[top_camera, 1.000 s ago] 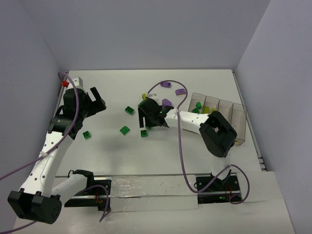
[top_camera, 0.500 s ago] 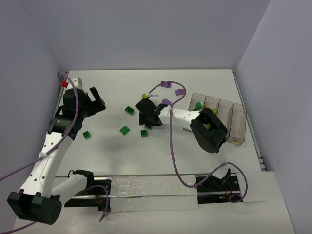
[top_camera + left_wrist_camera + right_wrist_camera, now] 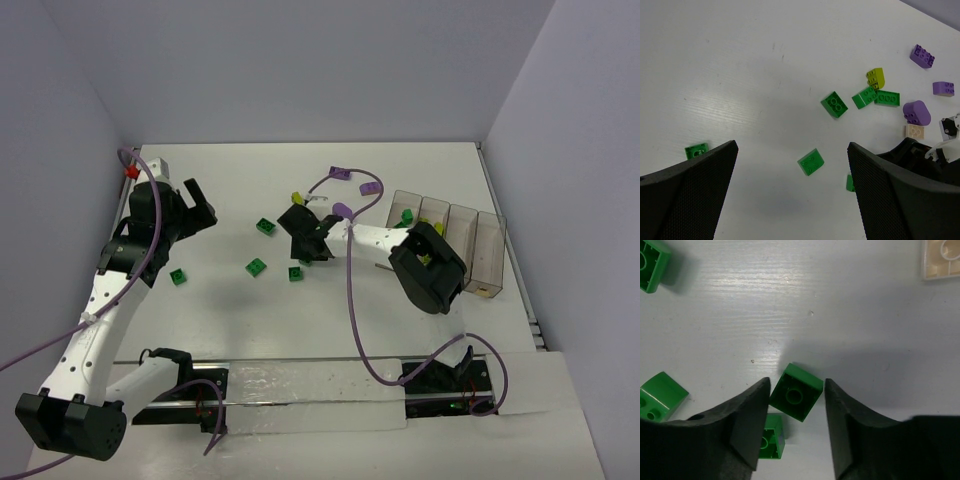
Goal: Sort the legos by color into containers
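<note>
Right gripper (image 3: 797, 382): fingers (image 3: 747, 425) narrowly apart, with one dark green brick (image 3: 796, 399) between them, lying on the white table (image 3: 865, 315) and turned diagonal to the pads. One pad touches a corner of it and the other sits just beside the opposite corner; whether this is a firm pinch I cannot tell. A second green brick (image 3: 771, 442) lies just beside the first, half tucked under a finger. Further out are a sloped green brick (image 3: 660, 396) near the wrist view's left edge, a far green brick (image 3: 652, 265) at its top left corner, and a tan brick (image 3: 942, 260) cut off at top right. From overhead, the right gripper (image 3: 305, 242) is low at mid-table, its arm reaching in from the right base with the elbow over the near part of the containers (image 3: 490, 228). These are four smoky bins in a row at the right side. A green piece (image 3: 407, 215) shows in the leftmost bin, and a yellow-green piece (image 3: 425, 225) in the next. Left gripper (image 3: 791, 147): fingers spread wide, nothing between them, above bare table. Loose legos lie beyond it: a green block (image 3: 834, 105), a green slope (image 3: 811, 161), a yellow-green brick (image 3: 875, 78) and a rounded purple brick (image 3: 916, 112). Overhead, the left gripper (image 3: 203, 205) sits at the table's left side, well apart from the right one.
</note>
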`<state>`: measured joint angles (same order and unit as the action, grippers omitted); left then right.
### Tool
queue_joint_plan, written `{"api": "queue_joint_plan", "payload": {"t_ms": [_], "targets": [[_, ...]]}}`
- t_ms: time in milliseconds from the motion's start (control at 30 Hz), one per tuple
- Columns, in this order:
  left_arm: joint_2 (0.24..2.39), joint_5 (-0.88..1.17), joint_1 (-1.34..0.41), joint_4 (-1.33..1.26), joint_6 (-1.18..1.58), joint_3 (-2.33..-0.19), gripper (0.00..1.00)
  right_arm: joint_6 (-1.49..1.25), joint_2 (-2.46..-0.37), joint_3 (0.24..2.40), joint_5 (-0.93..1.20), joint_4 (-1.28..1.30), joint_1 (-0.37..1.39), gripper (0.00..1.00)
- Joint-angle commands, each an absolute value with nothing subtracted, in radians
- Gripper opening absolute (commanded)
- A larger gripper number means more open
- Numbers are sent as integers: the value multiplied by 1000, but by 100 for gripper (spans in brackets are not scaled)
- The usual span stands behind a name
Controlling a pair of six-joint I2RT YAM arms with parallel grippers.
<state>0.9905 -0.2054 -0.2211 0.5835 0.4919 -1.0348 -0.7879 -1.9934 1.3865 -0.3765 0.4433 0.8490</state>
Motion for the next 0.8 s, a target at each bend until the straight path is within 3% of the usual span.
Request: {"api": "queue_joint_plan", "payload": {"t_ms": [0,233,467,767], "targets": [[972,-209,-224,571,483,-1048,99,-792,-1984,1397,-391,456,857,64],[971,-209,-224,568,484,-1047,99,-791,-1990,1399,-385,460,872,63],[968,-208,-225,568,482,-1046,99,-775,-1948,1406,-405,461,874,43],[968,-212,-224,572,479,-1054,99,-698,-1764,1411,-520,488,827,28]]}}
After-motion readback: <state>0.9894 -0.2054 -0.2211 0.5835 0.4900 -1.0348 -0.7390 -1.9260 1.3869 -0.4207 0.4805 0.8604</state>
